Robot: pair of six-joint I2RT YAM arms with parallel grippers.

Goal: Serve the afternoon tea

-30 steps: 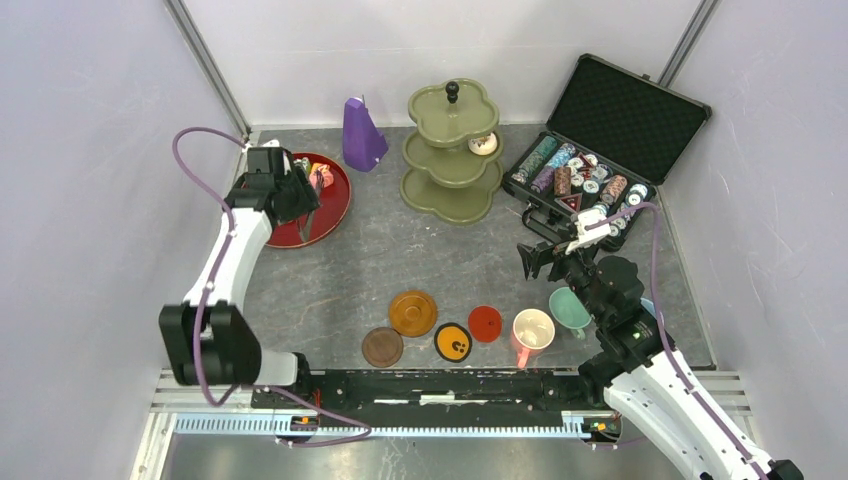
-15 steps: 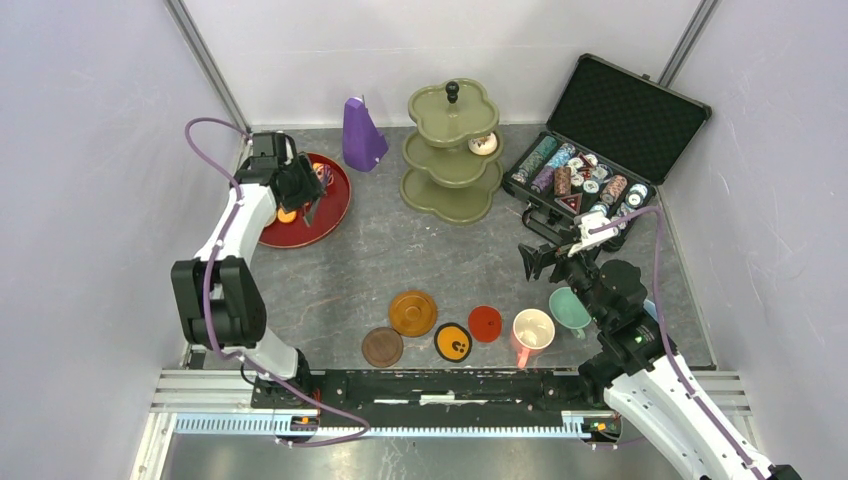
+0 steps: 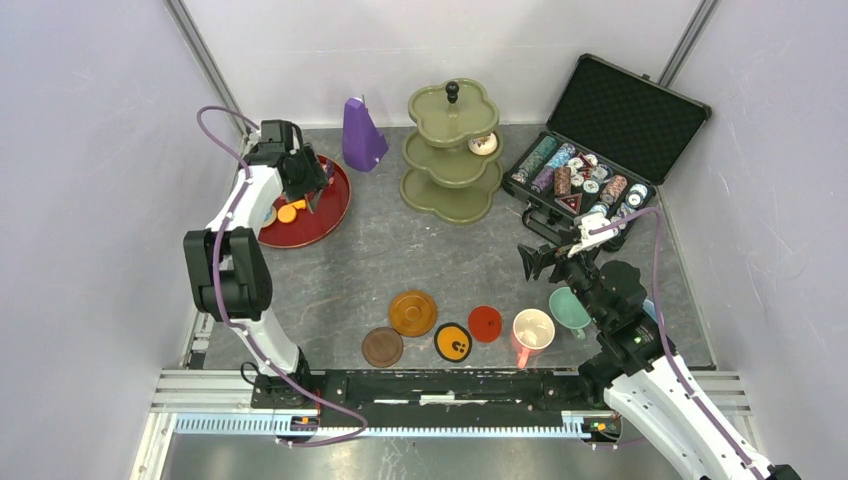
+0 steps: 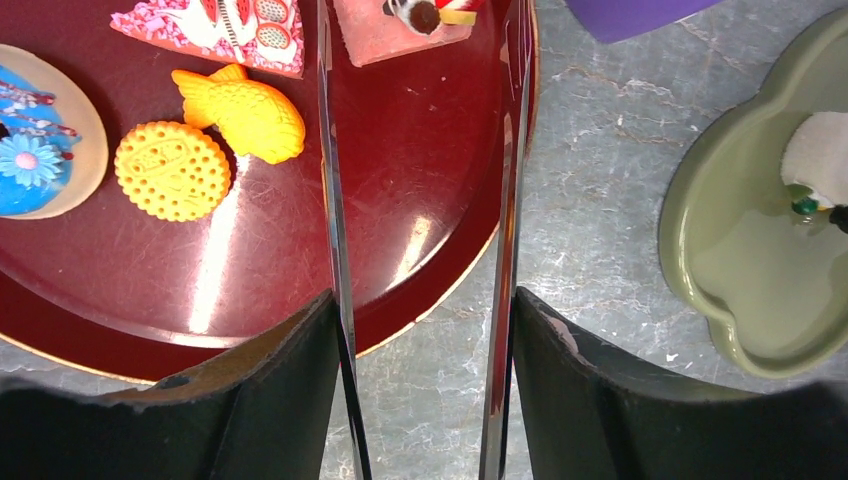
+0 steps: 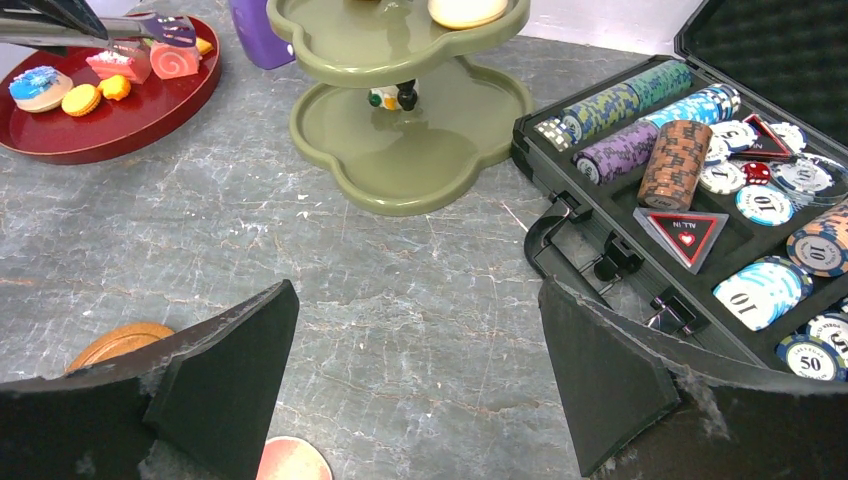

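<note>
My left gripper (image 3: 303, 186) (image 4: 425, 310) holds metal tongs (image 4: 331, 200) and hovers over the red tray (image 3: 330, 215) (image 4: 420, 210). The tong blades stand apart, their tips at a pink cake (image 4: 400, 25) on the tray's far edge. On the tray also lie a yellow fish cake (image 4: 245, 112), a round yellow biscuit (image 4: 172, 170), a blue-iced cookie (image 4: 35, 150) and a pink sprinkled slice (image 4: 215, 25). The olive-green stand (image 3: 452, 150) (image 5: 410, 140) holds one cake (image 3: 483, 144) on its middle tier. My right gripper (image 3: 545, 258) (image 5: 420, 370) is open and empty above the table.
Pink mug (image 3: 532, 330) and teal mug (image 3: 568, 308) stand by my right arm. Orange (image 3: 413, 312), brown (image 3: 382, 347), black (image 3: 453, 342) and red (image 3: 485, 323) coasters lie at the front. The open chip case (image 3: 590, 180) is at the right, the purple pyramid (image 3: 362, 135) behind the tray.
My left arm has moved back and down a little over the tray with the tongs, uncovering the yellow cakes. The right arm has not moved.
</note>
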